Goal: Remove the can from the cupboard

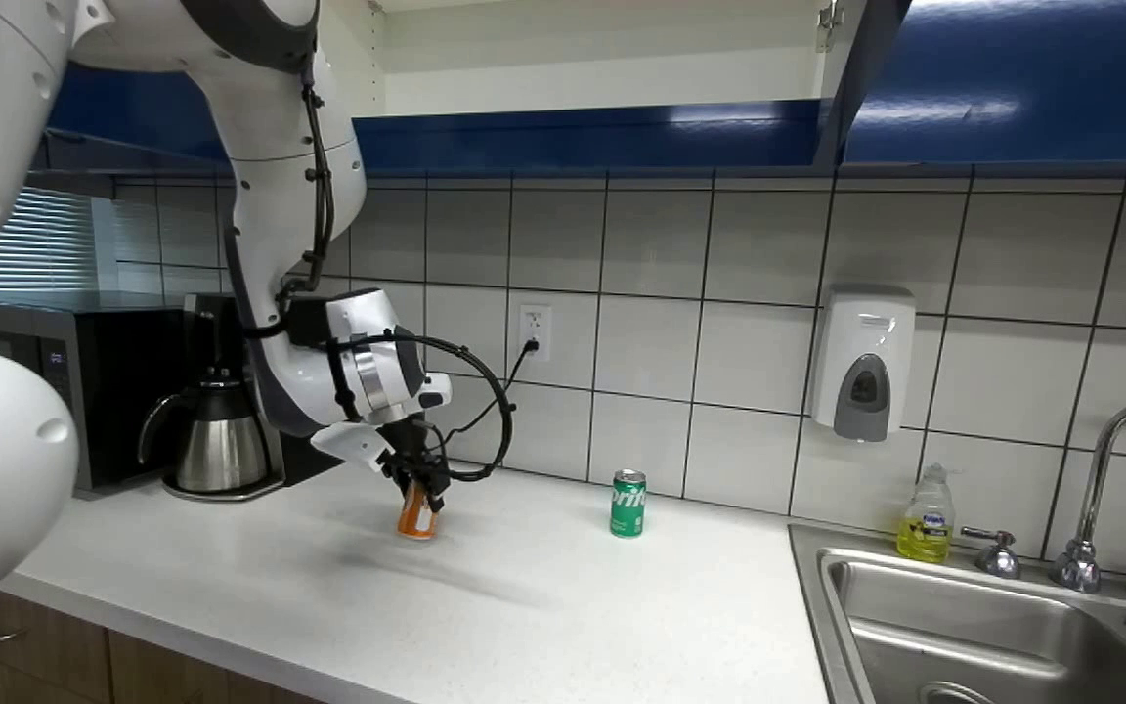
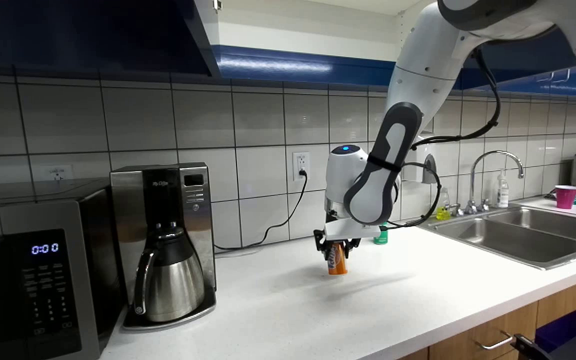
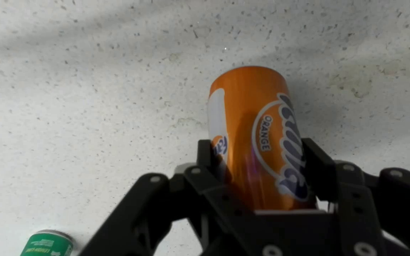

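Just one hand [image 2: 337, 253] pinching one orange can [image 3: 253, 138], one green can [image 1: 627, 506], one open cupboard [image 1: 583, 138]

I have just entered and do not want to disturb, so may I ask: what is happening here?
A robot arm holds an orange can, gripped from both sides by its tool. The can is outside the open cupboard, either resting on the counter or just above it; I cannot tell which. A green can stands apart on the counter, not held.
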`<state>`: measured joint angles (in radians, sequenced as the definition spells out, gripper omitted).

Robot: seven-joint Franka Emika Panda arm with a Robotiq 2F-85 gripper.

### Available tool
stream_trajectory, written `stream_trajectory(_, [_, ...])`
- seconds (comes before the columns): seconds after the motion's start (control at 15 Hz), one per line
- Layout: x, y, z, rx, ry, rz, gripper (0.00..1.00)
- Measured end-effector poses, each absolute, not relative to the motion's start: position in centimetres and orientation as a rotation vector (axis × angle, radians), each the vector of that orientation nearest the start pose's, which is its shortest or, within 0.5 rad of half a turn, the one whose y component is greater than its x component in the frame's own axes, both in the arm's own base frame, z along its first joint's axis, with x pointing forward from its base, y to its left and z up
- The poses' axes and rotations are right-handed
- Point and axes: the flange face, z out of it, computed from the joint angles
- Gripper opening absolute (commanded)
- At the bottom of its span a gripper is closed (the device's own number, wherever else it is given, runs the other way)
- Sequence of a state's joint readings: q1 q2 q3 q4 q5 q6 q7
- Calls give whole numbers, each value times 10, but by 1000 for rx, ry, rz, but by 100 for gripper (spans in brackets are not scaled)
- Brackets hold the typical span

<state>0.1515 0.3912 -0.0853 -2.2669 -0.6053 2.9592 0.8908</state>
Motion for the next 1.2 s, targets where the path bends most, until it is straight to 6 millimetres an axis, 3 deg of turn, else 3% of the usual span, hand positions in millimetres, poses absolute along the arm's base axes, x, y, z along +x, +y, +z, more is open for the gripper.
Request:
stream_trajectory(0.2, [552, 76, 200, -3139, 358, -575, 38])
stream_trajectory(1.2, [556, 86, 190, -3100, 342, -787, 38])
